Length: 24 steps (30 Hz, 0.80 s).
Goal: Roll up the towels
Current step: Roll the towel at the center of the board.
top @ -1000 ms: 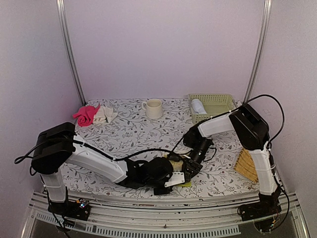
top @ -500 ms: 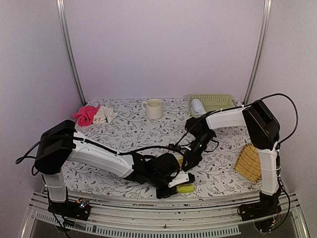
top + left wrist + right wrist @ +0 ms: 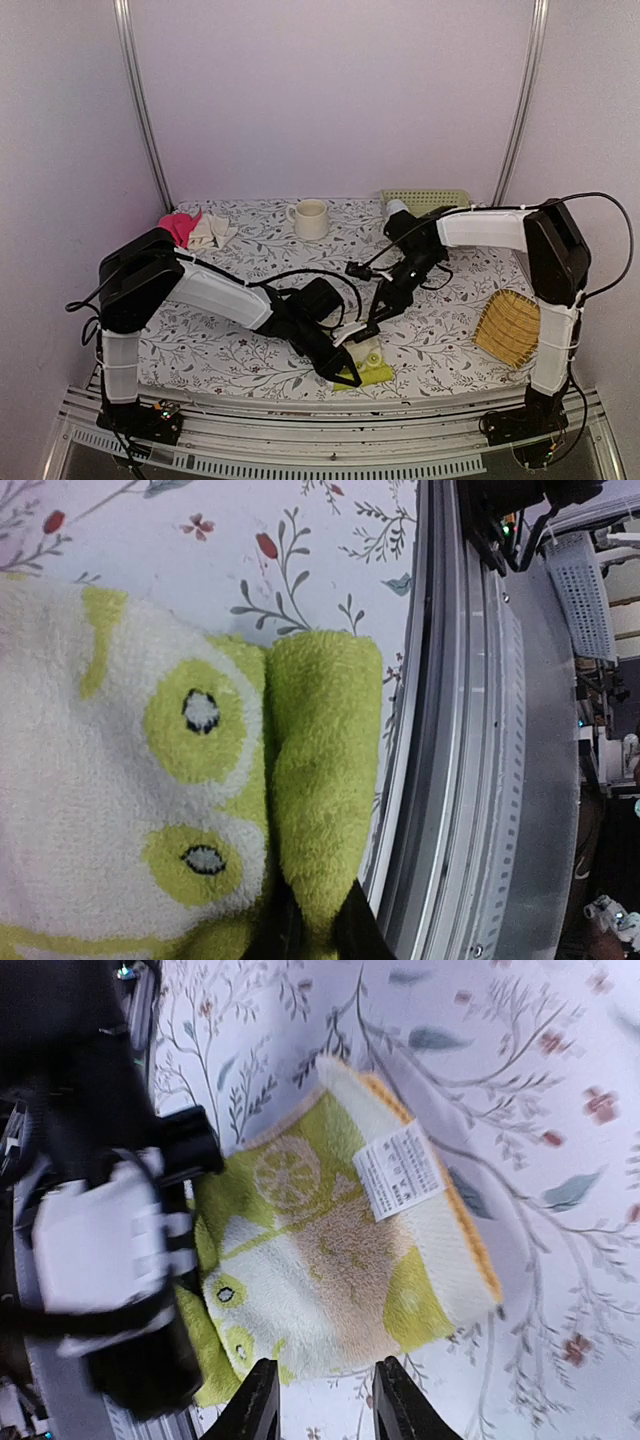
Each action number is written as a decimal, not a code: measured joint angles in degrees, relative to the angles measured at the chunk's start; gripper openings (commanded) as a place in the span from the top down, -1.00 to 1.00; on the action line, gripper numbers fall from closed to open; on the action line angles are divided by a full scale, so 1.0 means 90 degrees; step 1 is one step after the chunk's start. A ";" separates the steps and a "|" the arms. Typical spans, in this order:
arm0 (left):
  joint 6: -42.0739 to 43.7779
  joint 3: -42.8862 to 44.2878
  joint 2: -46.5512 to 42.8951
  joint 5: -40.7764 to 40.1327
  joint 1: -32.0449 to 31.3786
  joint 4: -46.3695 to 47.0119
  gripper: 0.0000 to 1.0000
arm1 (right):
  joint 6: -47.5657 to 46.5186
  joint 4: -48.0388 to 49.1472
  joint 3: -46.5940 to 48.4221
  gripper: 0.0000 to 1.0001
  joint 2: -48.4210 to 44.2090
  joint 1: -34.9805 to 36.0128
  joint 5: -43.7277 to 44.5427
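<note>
The yellow-green and cream patterned towel [image 3: 372, 371] lies at the table's front edge, partly folded. My left gripper [image 3: 345, 370] is shut on its green folded edge; in the left wrist view the fold [image 3: 320, 780] runs down between the dark jaws of that gripper [image 3: 310, 935]. My right gripper [image 3: 377, 314] is open and empty, raised behind the towel; its wrist view shows the gripper [image 3: 320, 1405] over the towel [image 3: 340, 1260], with a white care label. A pale rolled cloth [image 3: 397, 209], perhaps the blue towel, lies in the green basket, mostly hidden by the right arm.
A green basket [image 3: 430, 198] stands at the back right, a cream mug [image 3: 311, 218] at the back middle. Pink [image 3: 176, 226] and cream [image 3: 212, 231] cloths lie at the back left. A yellow bamboo tray [image 3: 510, 328] sits at the right. A metal rail [image 3: 470, 730] borders the front edge.
My right gripper has let go and pulled back and up from the towel. My left arm has raised its elbow and shifted right, still pinching the towel, which now shows more.
</note>
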 measured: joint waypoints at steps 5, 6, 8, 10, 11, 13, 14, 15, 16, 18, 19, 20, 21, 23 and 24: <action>-0.0639 -0.0418 0.0058 0.0648 0.0177 0.0777 0.88 | 0.0046 0.0464 -0.0576 0.27 -0.1916 -0.0316 0.0068; -0.0770 -0.0549 0.0058 0.0738 0.0202 0.1013 0.88 | 0.0034 0.0537 -0.0707 0.27 -0.2239 -0.0350 0.0051; -0.1059 -0.0777 0.0056 0.0916 0.0248 0.1438 0.87 | -0.0075 0.0704 -0.1129 0.25 -0.2931 -0.0338 -0.0002; -0.1355 -0.0959 0.0068 0.1071 0.0301 0.1824 0.87 | -0.0233 0.0860 -0.1649 0.22 -0.3458 -0.0170 0.0061; -0.1511 -0.1037 0.0087 0.1146 0.0328 0.2021 0.87 | -0.0335 0.0950 -0.1967 0.21 -0.3657 0.0017 0.0226; -0.1838 -0.1134 0.0158 0.1302 0.0389 0.2373 0.87 | -0.0449 0.1132 -0.2404 0.20 -0.3750 0.0483 0.0610; -0.1972 -0.1163 0.0189 0.1362 0.0408 0.2489 0.88 | -0.0495 0.1248 -0.2603 0.19 -0.3742 0.0775 0.0848; -0.2079 -0.1183 0.0216 0.1418 0.0425 0.2586 0.87 | -0.0537 0.1343 -0.2781 0.19 -0.3713 0.1047 0.1083; -0.2200 -0.1188 0.0248 0.1467 0.0440 0.2652 0.87 | -0.0561 0.1406 -0.2895 0.18 -0.3682 0.1270 0.1258; -0.2336 -0.1183 0.0296 0.1549 0.0454 0.2727 0.85 | -0.0634 0.1598 -0.3072 0.15 -0.3577 0.1712 0.1608; -0.2404 -0.1180 0.0318 0.1596 0.0464 0.2761 0.85 | -0.0656 0.1698 -0.3116 0.14 -0.3517 0.1863 0.1746; -0.2470 -0.1173 0.0333 0.1620 0.0474 0.2781 0.84 | -0.0678 0.1800 -0.3143 0.13 -0.3458 0.1972 0.1863; -0.2518 -0.1168 0.0345 0.1639 0.0474 0.2798 0.84 | -0.0702 0.1887 -0.3155 0.13 -0.3410 0.2045 0.1948; -0.2603 -0.1151 0.0374 0.1690 0.0488 0.2820 0.83 | -0.0753 0.2113 -0.3160 0.12 -0.3276 0.2200 0.2115; -0.2642 -0.1146 0.0389 0.1722 0.0498 0.2829 0.83 | -0.0784 0.2220 -0.3160 0.12 -0.3191 0.2268 0.2178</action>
